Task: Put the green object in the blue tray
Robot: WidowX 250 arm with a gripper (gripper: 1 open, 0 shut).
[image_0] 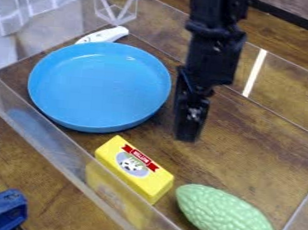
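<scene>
Nearest, a pale green bumpy toy vegetable (225,216) lies on the table (234,153), its point toward the lower right; the yellow box (134,168) sits just beside it. Farther back, the robot's dark fingers (188,128) are close together, holding nothing. Best to clear the box, straddle the vegetable's narrow width, close around its middle, then lift above the rim of the blue tray (99,86)

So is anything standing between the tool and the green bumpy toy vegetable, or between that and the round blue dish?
Nothing visible stands between the black tool and the pale green bumpy toy vegetable. Toward the round bright blue plastic dish, the yellow box with a red label sits just left of the direct line.
</scene>
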